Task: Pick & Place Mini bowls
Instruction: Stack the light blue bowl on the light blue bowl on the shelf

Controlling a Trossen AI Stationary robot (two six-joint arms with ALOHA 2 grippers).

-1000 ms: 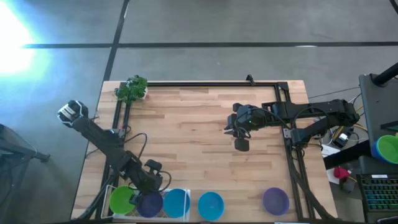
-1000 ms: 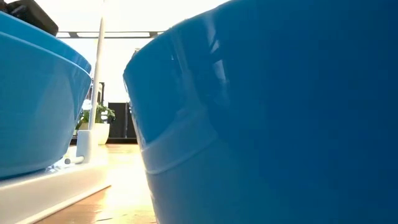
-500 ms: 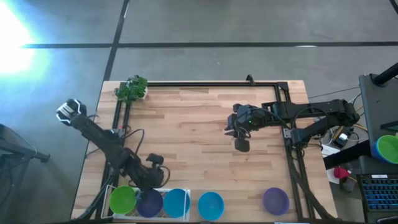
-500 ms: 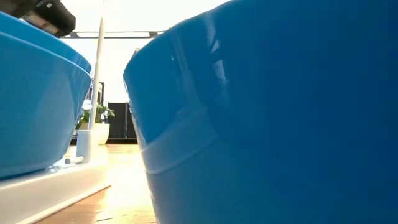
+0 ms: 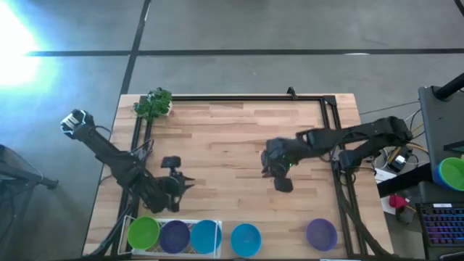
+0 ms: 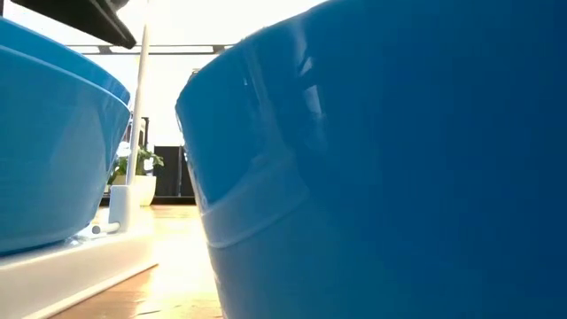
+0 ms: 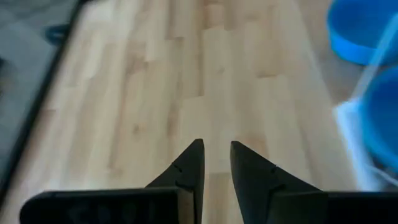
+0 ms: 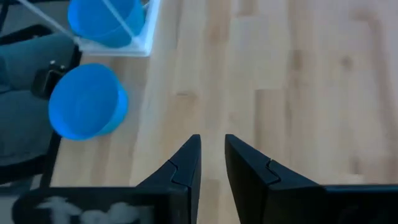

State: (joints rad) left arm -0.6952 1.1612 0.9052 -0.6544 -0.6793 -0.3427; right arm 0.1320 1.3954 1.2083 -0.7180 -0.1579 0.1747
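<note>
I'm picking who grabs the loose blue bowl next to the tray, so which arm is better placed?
Probably the right: its end effector hangs empty over the table, nearer the blue bowl than the left end effector.

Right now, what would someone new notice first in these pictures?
A row of mini bowls along the table's near edge: green bowl, purple bowl and blue bowl in the white tray, with another blue and purple loose. Both grippers, left and right, hover empty above bare wood.
</note>
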